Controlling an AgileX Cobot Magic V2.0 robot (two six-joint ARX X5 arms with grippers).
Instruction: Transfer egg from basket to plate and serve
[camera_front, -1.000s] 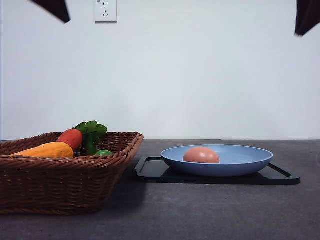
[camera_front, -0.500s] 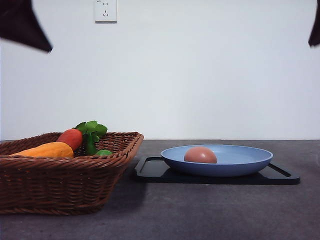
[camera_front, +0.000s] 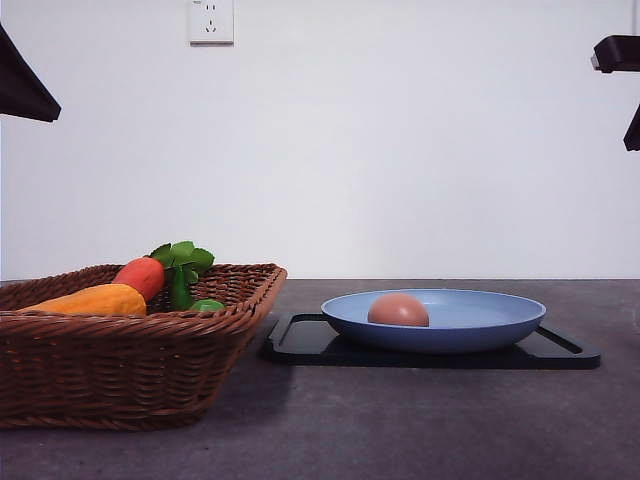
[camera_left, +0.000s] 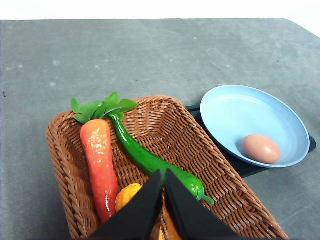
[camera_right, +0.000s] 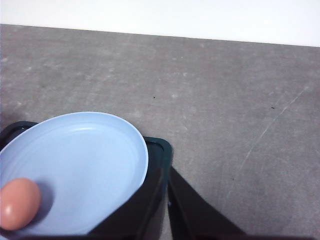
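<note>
Small pinkish-brown oval egg (camera_front: 398, 310) lies inside large light-blue round plate (camera_front: 434, 320), left of centre, shifted slightly left since half a second ago. Plate sits on flat black rectangular tray (camera_front: 300, 340), tray edge just beside brown woven wicker basket (camera_front: 130, 360). Bare grey bench (camera_front: 420, 425) ahead. Left end effector (camera_left: 163, 176) fingers pressed together above basket; right end effector (camera_right: 167, 175) likewise right of plate.
</note>
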